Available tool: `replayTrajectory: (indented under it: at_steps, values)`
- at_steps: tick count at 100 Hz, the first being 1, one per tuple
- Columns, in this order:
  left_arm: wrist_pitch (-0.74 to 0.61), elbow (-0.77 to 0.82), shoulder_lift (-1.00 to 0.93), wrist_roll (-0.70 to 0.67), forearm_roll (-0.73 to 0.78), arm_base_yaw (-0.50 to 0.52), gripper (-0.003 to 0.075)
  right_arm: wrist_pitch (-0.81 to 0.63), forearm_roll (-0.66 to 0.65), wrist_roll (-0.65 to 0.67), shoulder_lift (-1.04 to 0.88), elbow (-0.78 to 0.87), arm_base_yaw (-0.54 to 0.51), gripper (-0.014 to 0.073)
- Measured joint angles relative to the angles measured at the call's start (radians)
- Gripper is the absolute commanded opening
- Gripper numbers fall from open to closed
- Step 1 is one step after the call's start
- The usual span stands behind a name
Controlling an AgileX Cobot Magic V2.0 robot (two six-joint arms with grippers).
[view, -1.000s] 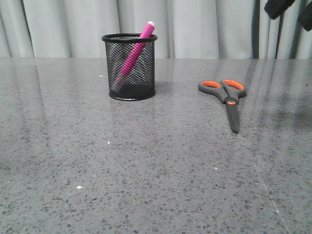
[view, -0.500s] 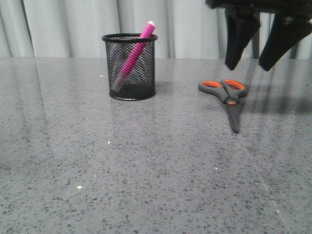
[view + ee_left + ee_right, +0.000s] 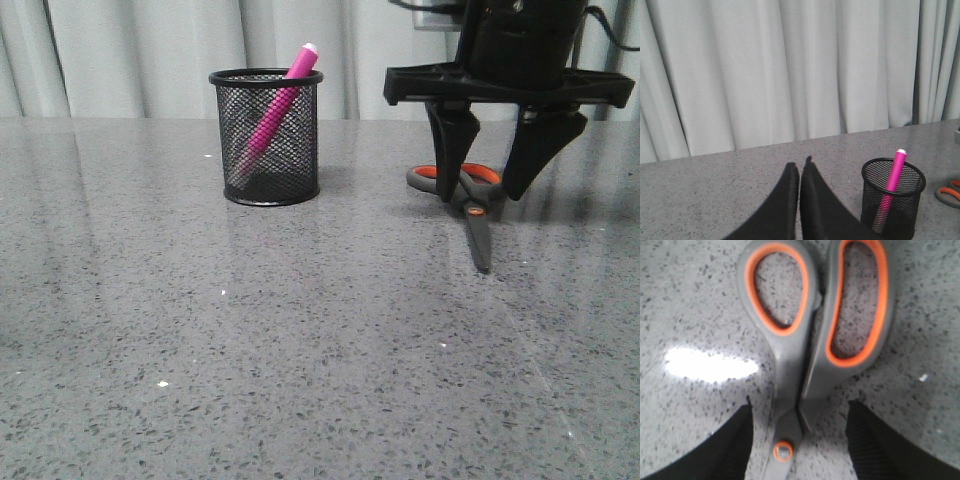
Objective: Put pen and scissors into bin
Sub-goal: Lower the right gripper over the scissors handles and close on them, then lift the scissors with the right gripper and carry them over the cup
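The scissors [image 3: 468,196] lie flat on the grey table [image 3: 300,330], at about 3 o'clock from the bin [image 3: 265,137], handles toward the curtain [image 3: 150,55] and blades pointing to 6 o'clock. The right claw [image 3: 490,185] hangs over the handles with its 2 fingers [image 3: 450,150] spread wide, 1 on each side near the orange pivot, not pressing the scissors. The pen [image 3: 278,105] leans inside the bin, cap poking over the rim toward 1 o'clock. In the left wrist view, the left claw [image 3: 800,167] is pressed closed on nothing, well apart from the bin.
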Motion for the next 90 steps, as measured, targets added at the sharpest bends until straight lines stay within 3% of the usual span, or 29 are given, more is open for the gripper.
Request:
replayTrajectory:
  at_steps: [38,45,71,90]
  values:
    - [0.000,0.000,0.000,0.000,0.000,0.000,-0.0022,-0.035,-0.013,0.027,0.035,-0.006,0.000,0.0357]
    - [0.000,0.000,0.000,0.000,0.000,0.000,-0.0022,-0.035,-0.015,0.027,0.037,-0.008,0.000,0.0304]
    - [0.000,0.000,0.000,0.000,0.000,0.000,-0.0022,-0.046,-0.037,0.029,0.041,-0.012,0.000,-0.0038]
    - [0.000,0.000,0.000,0.000,0.000,0.000,-0.0022,-0.054,-0.045,0.031,0.037,-0.012,0.000,-0.0076]
